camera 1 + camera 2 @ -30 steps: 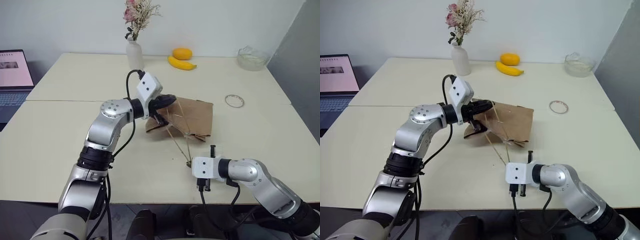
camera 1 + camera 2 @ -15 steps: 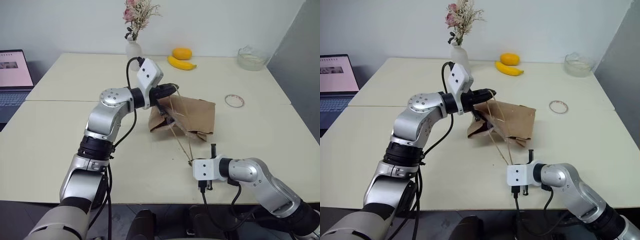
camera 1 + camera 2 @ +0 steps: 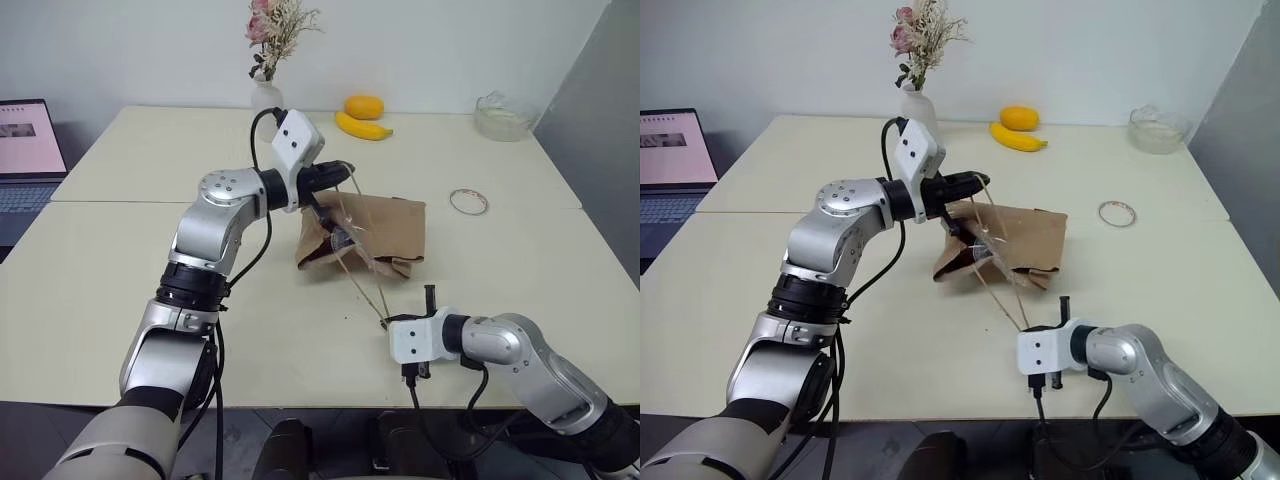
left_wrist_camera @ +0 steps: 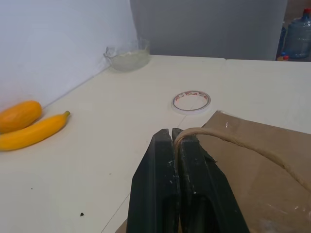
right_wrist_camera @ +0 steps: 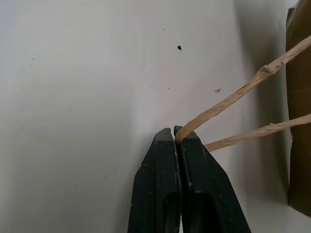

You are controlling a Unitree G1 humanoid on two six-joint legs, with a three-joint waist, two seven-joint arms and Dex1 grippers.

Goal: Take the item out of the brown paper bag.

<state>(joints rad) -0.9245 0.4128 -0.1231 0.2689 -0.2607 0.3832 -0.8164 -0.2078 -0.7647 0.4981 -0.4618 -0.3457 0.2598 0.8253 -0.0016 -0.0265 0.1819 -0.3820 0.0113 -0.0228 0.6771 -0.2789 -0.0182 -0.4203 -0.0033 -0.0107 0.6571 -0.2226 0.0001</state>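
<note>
Nearest me, my right gripper (image 5: 175, 132) is pinching one handle (image 5: 228, 103) of the bag (image 3: 385, 228), fingers pressed tight on the twisted paper, low over the table (image 3: 120, 270) on the near side of the bag. Beyond it, my left gripper (image 4: 173, 133) is pinching the other handle (image 4: 233, 141) above the bag's mouth. The bag is lying on its side between the two grips, mouth facing me.

I am judging that the handles should be drawn apart gently and evenly, since thin paper loops could tear.

The eye views are showing something dark and reddish in the mouth, probably the bottle (image 3: 335, 242), though I cannot tell for sure. The left wrist view is adding the tape roll (image 4: 191, 100), banana (image 4: 30, 132) and glass bowl (image 4: 127, 54) beyond the bag.
</note>
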